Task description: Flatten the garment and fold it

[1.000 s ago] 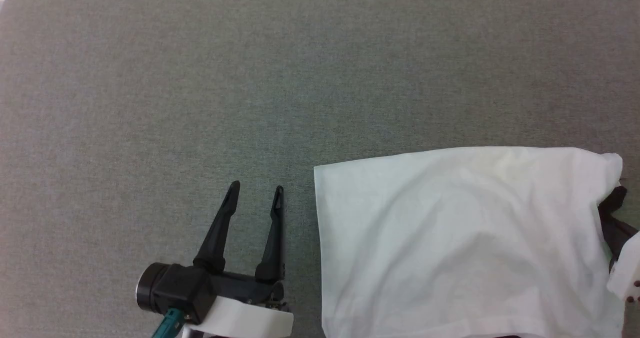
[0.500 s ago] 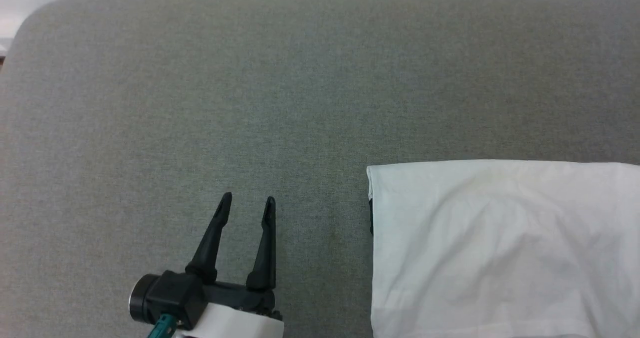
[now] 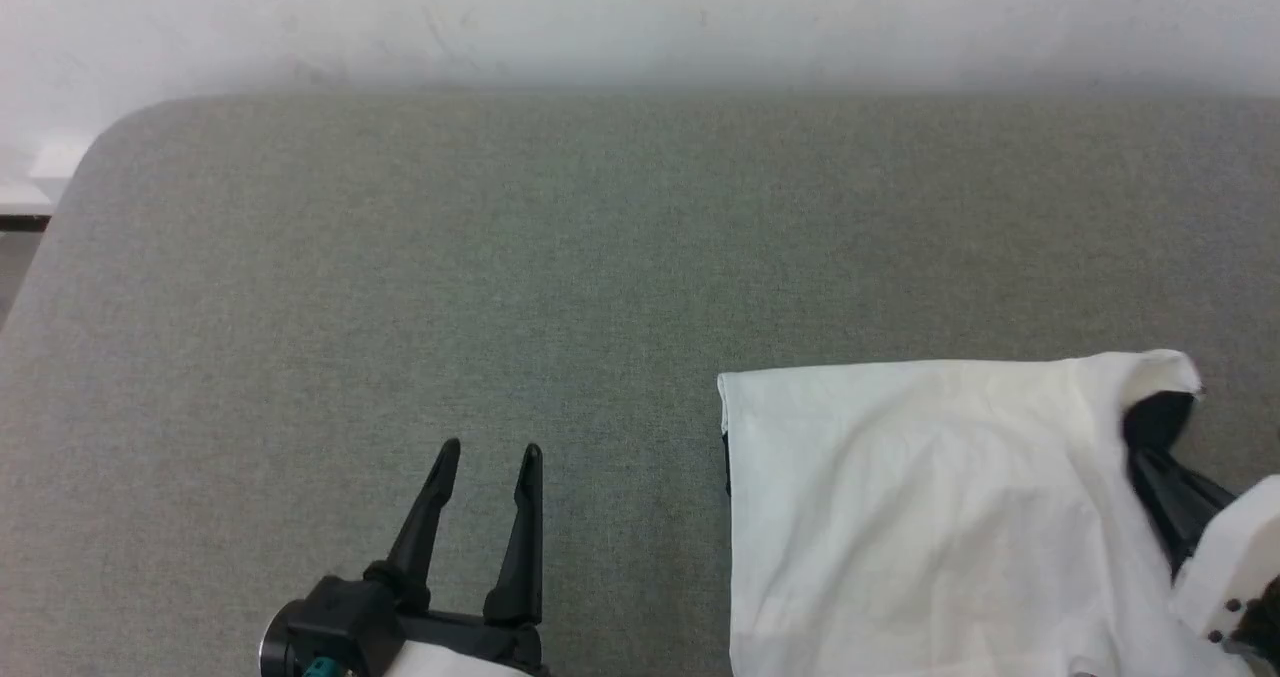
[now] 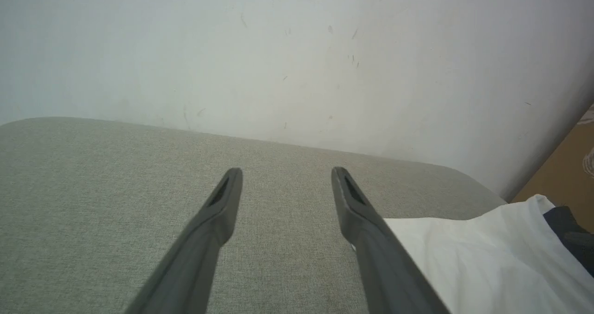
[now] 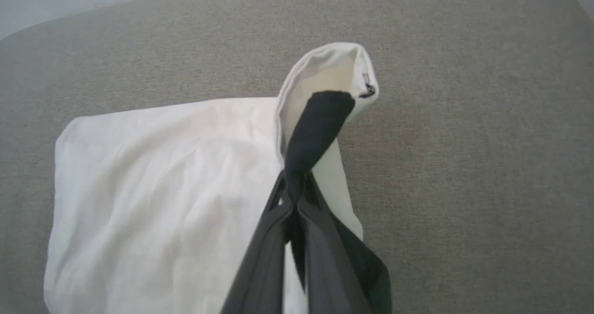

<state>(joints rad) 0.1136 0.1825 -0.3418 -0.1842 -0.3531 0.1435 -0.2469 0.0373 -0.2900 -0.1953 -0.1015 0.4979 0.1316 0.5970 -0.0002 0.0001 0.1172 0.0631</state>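
Note:
The garment (image 3: 930,517) lies at the lower right of the grey table, a folded white panel with a thin black edge at its left side. My right gripper (image 5: 292,186) is shut on the garment's black part (image 5: 320,124), which sticks up from a lifted white corner (image 5: 334,68). In the head view that gripper (image 3: 1145,462) is at the garment's right edge. My left gripper (image 3: 490,447) is open and holds nothing, over bare table left of the garment. In the left wrist view the left gripper (image 4: 286,175) has the garment (image 4: 487,263) to its right.
The grey fabric table (image 3: 500,257) stretches far to the left and back, with a rounded far-left corner. A white wall (image 3: 640,17) stands right behind it. A brown surface (image 4: 566,175) lies past the table's right end.
The head camera has tilted up, so the wall and the table's far edge have come into view. The left gripper stays open. The right gripper still holds the black part at the garment's right corner.

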